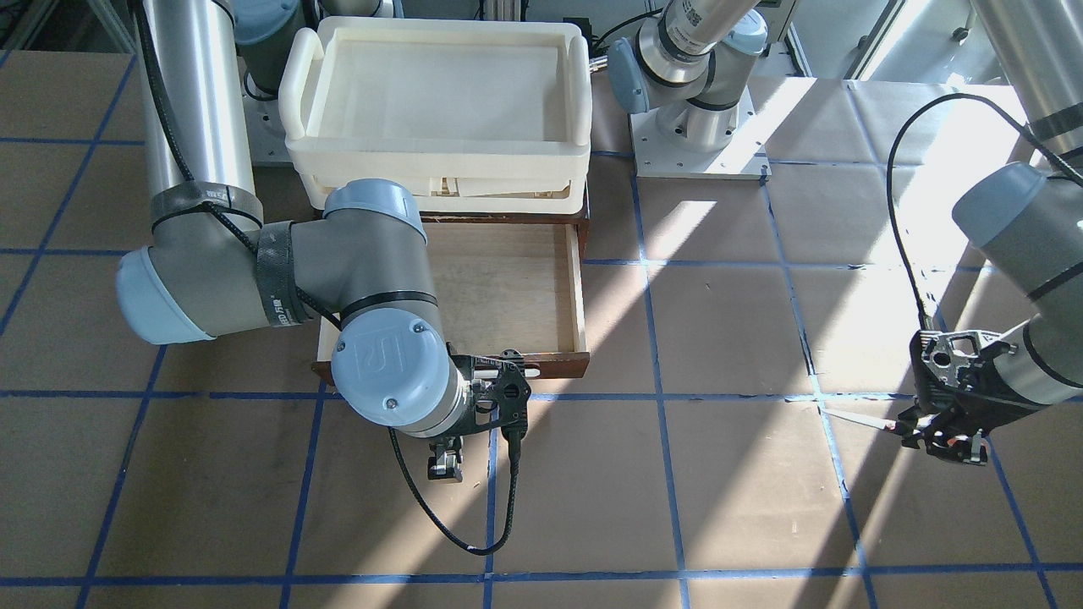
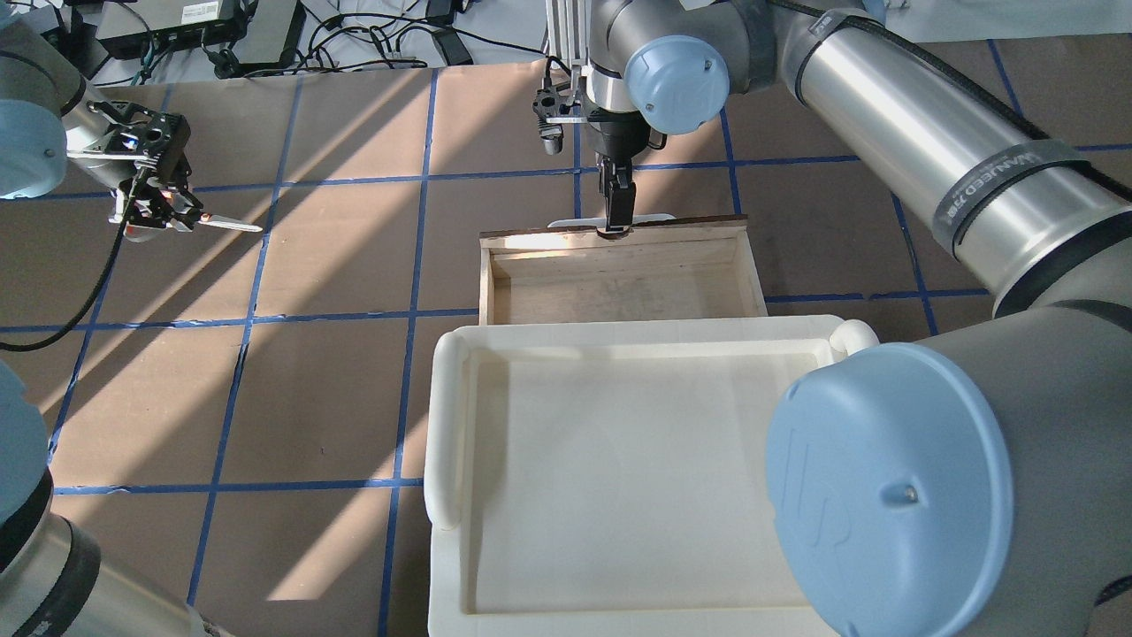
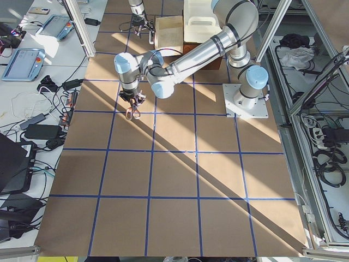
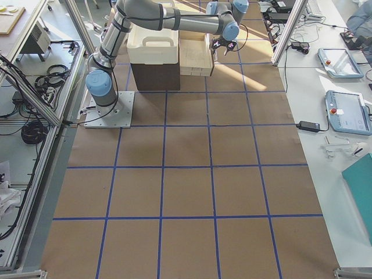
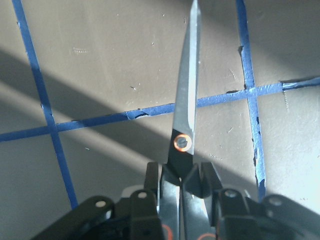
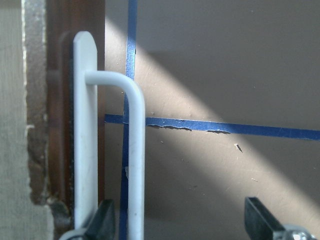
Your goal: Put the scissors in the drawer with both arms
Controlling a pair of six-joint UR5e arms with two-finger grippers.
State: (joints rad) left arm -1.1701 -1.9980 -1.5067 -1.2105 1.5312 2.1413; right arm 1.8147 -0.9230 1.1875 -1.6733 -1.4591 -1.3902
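left fingers [image 5: 209,176] clamped on scissors [image 5: 186,100], right fingers [image 6: 259,218] apart at the handle [image 6: 135,150]; the scissors stick out far, you may strike the drawer [image 2: 619,287] wall

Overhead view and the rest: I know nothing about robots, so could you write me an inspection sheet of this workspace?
Surface: brown table with blue tape grid, with sunlit stripes across it.
Job's things: small scissors with metal blades, far from the open brown-fronted wooden drawer and not in it yet.
Clutter: cream plastic tray sits above the drawer.
Claws: left claw is shut on the scissors; right claw is open around the drawer's white bar handle.
Cables: black cable loops from the right wrist.
Surroundings: grey control tablets lie on side benches.
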